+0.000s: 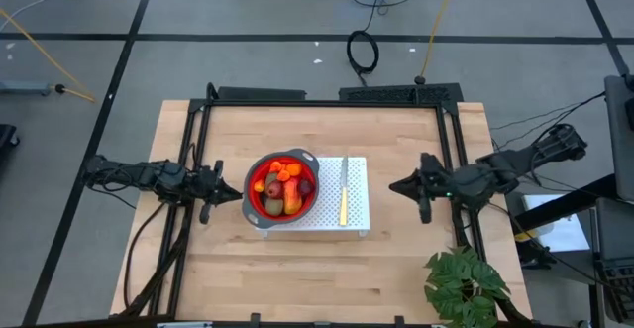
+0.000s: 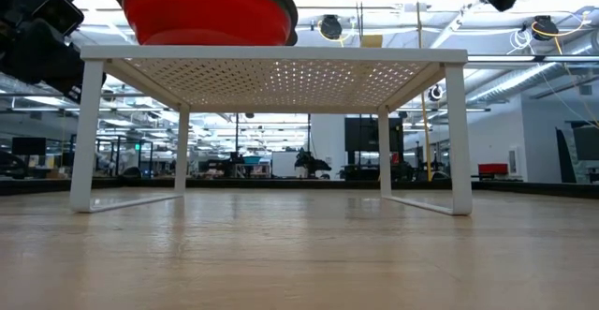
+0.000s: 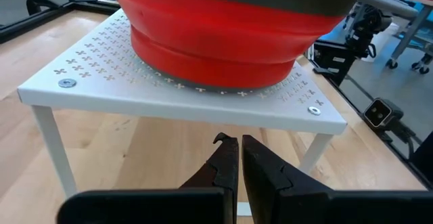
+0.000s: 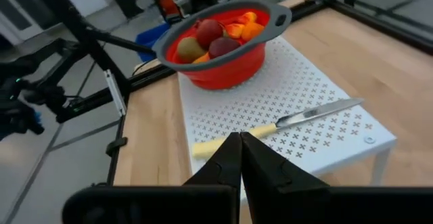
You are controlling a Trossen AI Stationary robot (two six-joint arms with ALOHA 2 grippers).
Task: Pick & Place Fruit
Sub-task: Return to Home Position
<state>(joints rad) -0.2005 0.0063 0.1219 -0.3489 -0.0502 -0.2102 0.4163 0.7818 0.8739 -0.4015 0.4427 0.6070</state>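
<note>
Heaped in the red strainer bowl [image 4: 226,72] on the left half of the white shelf [image 1: 359,214], mid-table: the fruit [image 4: 211,38]; two dark red balls, an olive-brown oval and small orange bits on top, packed close.

Just beside the bowl's left rim but apart from it: the left gripper [image 1: 238,195], fingers pressed together, pinching nothing, pointed at the bowl and level with the shelf edge. Off the shelf's right edge, near but clear of it: the right gripper [image 1: 393,186], fingers likewise pressed together and empty, aimed back toward the shelf.

Lying flat on the shelf right of the bowl, apart from it: the yellow-handled table knife [image 4: 277,126], blade toward the far side.

Open wooden table [image 1: 297,278] in front of and behind the shelf; free space underneath between its four thin legs; green leafy plant [image 1: 464,283] at the near right corner, well apart from the shelf.

Bowl round, soft-looking, red-walled with a grey rim and handles; shelf top flat metal, punched with small crosses; table pale, plank-grained.
</note>
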